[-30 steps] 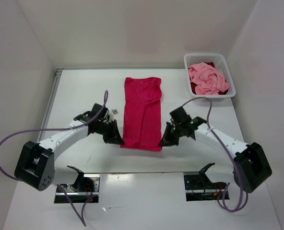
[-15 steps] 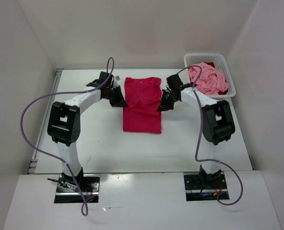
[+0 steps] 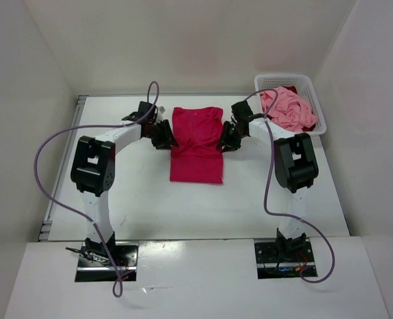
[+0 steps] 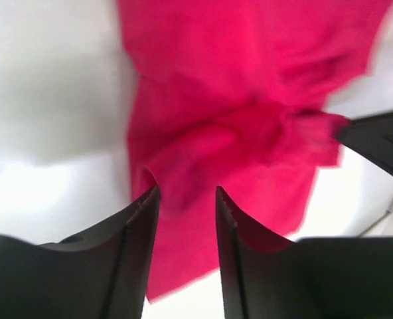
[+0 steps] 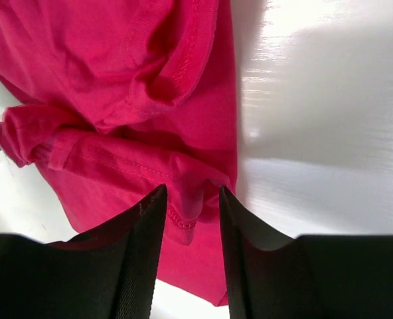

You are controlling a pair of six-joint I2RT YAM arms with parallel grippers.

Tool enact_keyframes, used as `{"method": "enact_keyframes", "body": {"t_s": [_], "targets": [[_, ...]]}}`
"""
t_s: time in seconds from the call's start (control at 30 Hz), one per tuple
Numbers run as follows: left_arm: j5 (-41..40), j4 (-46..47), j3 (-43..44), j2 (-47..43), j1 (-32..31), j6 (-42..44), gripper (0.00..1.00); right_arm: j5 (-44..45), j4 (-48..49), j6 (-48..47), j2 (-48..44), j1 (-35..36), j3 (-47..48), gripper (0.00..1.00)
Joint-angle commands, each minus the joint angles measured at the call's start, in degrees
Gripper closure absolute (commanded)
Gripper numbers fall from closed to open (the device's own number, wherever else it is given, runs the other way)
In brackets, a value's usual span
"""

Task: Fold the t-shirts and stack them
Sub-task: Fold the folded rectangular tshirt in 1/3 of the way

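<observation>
Top external view: a bright magenta-red cloth t-shirt [image 3: 196,149] is laid folded on the white table [image 3: 130,193], between both arms.
Left tool [image 3: 164,138]: narrowly opened, at the shirt's left edge.
Right tool [image 3: 227,141]: narrowly opened, at the shirt's right edge.
White plastic lattice basket [image 3: 291,79]: placed at the far right corner; a light pink t-shirt [image 3: 286,109] is heaped over a dark crimson t-shirt [image 3: 269,123].

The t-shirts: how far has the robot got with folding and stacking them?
Done: the bright red shirt lies folded into a rectangle on the table. In hand: the left claw and right claw sit at its two sides, jaws parted, seemingly not gripping, so this fold may need finishing. Left: the pink shirt and a dark red shirt lie crumpled in the basket; nothing is stacked.
</observation>
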Motion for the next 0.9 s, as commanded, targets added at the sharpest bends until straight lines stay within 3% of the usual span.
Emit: {"method": "enact_keyframes", "body": {"t_s": [0.0, 0.1, 0.2, 0.23, 0.27, 0.37, 0.5, 0.87], "targets": [[0.79, 5.98, -3.22, -10.07, 0.31, -0.75, 0.53, 1.55, 0.62, -1.28, -6.60, -0.45, 1.61, 0.56], [2.11, 5.99, -6.38, -12.89, 0.31, -0.75, 0.54, 4.35, -1.57, -2.68, -10.47, 1.03, 0.81, 0.50], [2.11, 7.82, -13.04, -16.76, -2.31, -2.49, 0.60, 6.82, -2.89, -3.30, -14.25, 1.83, -1.11, 0.52], [2.11, 8.70, -14.81, -17.38, -4.93, -3.20, 0.63, 6.82, -2.89, -3.30, -14.88, 2.62, -2.34, 0.59], [2.11, 10.45, -16.48, -17.38, -6.61, -3.90, 0.66, 5.61, -2.37, -3.30, -15.40, 3.41, -3.05, 0.77], [1.49, 12.57, -19.49, -14.33, -12.25, -6.01, 0.79, 2.53, 0.79, -2.60, -16.03, 5.96, -6.65, 0.99], [0.80, 15.74, -20.72, -10.97, -12.78, -9.09, 0.86, -1.70, 3.43, -1.28, -13.75, 6.58, -9.29, 1.00], [0.34, 20.31, -34.33, -12.81, -12.78, -12.87, 0.88, -6.72, 10.82, 4.52, -9.61, 10.36, -19.57, 1.00]]}}
